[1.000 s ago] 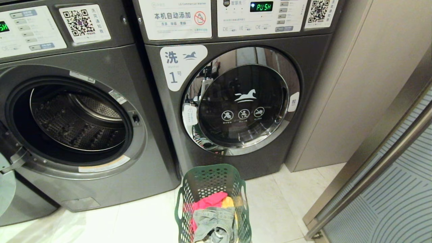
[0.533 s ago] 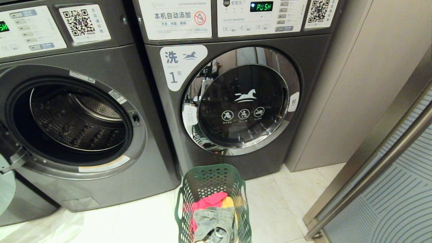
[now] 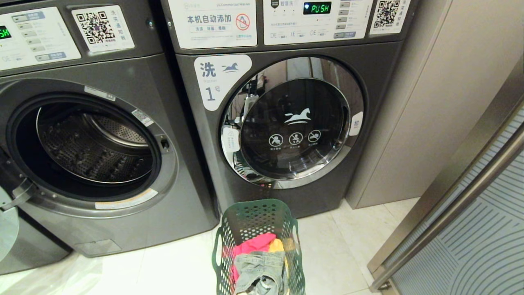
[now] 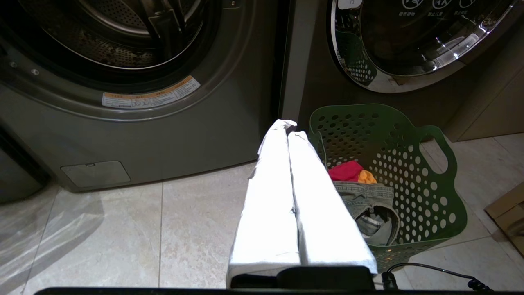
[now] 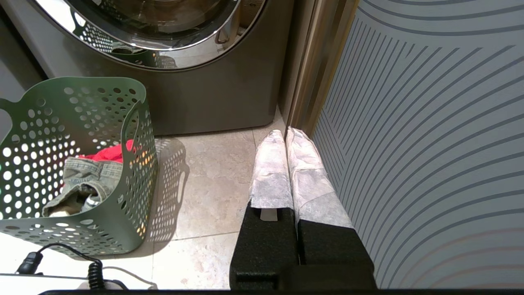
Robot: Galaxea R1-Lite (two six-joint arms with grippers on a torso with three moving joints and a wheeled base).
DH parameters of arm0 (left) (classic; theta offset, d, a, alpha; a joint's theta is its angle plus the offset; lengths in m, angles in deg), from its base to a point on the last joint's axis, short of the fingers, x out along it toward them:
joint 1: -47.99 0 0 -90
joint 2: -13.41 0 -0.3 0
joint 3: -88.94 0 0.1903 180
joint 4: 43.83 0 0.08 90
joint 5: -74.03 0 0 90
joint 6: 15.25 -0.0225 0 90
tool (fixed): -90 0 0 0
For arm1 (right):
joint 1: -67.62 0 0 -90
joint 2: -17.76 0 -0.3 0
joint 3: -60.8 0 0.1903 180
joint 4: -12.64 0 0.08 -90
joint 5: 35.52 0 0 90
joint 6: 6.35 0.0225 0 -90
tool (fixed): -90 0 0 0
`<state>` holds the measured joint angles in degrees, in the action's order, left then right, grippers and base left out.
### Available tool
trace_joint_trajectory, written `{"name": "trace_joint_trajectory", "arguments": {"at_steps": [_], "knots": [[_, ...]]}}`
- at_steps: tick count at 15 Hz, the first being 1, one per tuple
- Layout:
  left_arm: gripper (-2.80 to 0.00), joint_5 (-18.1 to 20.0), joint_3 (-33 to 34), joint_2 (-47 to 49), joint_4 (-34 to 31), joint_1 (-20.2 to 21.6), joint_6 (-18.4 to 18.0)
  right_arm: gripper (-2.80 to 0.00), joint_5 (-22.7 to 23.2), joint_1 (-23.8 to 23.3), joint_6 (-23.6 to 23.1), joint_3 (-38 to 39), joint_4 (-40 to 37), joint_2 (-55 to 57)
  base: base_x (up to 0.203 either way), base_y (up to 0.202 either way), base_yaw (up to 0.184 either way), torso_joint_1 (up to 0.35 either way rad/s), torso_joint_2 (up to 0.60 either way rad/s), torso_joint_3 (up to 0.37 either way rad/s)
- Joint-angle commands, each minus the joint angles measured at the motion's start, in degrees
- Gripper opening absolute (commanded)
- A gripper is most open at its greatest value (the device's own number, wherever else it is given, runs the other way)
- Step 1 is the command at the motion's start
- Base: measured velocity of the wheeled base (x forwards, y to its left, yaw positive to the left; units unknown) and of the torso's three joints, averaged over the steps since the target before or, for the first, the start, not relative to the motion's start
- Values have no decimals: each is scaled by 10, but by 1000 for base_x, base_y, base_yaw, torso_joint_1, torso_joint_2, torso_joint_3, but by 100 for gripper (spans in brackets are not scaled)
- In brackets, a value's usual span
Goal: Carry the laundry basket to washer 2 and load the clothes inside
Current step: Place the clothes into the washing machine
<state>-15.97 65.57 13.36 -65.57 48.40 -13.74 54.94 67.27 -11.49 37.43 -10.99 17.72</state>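
The dark green perforated laundry basket [image 3: 258, 221] stands on the tiled floor right in front of the shut washer labelled 1 [image 3: 292, 123]. The clothes [image 3: 260, 262] lie inside it: red, orange-yellow and faded denim. The machine to the left [image 3: 123, 69] has its round door swung open and its drum bare; no number shows on it, so I cannot tell whether it is washer 2. My left gripper [image 4: 290, 128] is shut and empty, low beside the basket [image 4: 393, 139] and the clothes [image 4: 364, 192]. My right gripper [image 5: 285, 133] is shut and empty, on the other side of the basket [image 5: 82, 106].
A striped glass sliding door [image 3: 470, 246] in a metal frame stands close on the right, next to my right gripper. A beige panel [image 3: 430, 102] fills the corner beyond washer 1. The open washer's door [image 3: 6, 229] hangs at far left. A black cable [image 5: 94, 274] lies near the basket.
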Motion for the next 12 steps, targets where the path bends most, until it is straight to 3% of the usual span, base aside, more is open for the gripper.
{"name": "trace_joint_trajectory", "arguments": {"at_steps": [1, 12], "knots": [[-280, 0, 6, 0, 0, 0, 1, -280, 1, 0, 0, 0, 0, 0, 0, 0, 0, 0, 0, 0], [-280, 0, 6, 0, 0, 0, 0, -280, 1, 0, 0, 0, -1, 0, 0, 0, 0, 0, 0, 0]]}}
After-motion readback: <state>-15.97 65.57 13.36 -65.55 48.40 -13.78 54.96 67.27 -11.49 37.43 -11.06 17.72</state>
